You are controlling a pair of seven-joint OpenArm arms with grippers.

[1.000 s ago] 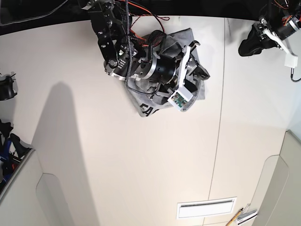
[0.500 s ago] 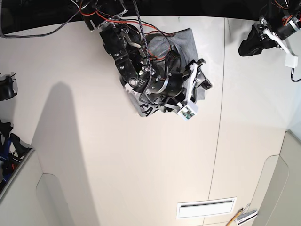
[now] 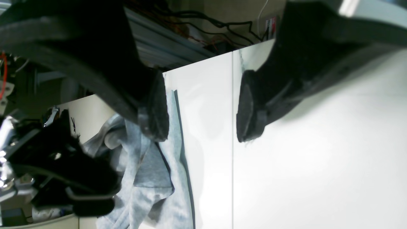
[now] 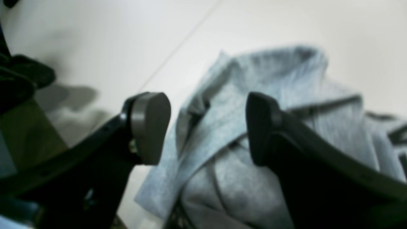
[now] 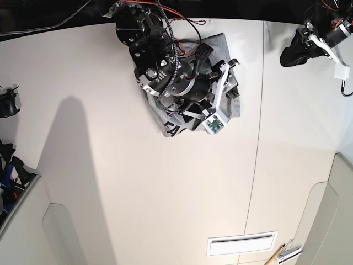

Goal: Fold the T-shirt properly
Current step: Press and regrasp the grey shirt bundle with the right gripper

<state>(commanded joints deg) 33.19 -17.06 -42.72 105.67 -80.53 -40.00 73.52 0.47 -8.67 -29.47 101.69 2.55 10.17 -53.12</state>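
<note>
The light grey T-shirt (image 5: 222, 45) lies crumpled in a heap near the far edge of the white table (image 5: 138, 182), with black lettering showing at its near corner (image 5: 172, 131). My right gripper (image 4: 206, 127) hovers open just above the folds of the T-shirt (image 4: 254, 82), with nothing between its fingers; in the base view the arm (image 5: 182, 83) covers most of the cloth. My left gripper (image 3: 202, 111) is open and empty over bare table at the far right (image 5: 292, 52), off to one side of the T-shirt (image 3: 149, 178).
A seam (image 5: 256, 149) runs across the table right of the shirt. A white slotted plate (image 5: 241, 244) and a pencil (image 5: 276, 255) lie at the near edge. Dark gear (image 5: 6, 105) sits at the left edge. Red and black cables (image 5: 176, 22) trail from the right arm.
The right arm has turned and shifted over the shirt, first down toward the lettered corner, then back up a little. The left arm has stayed put.
</note>
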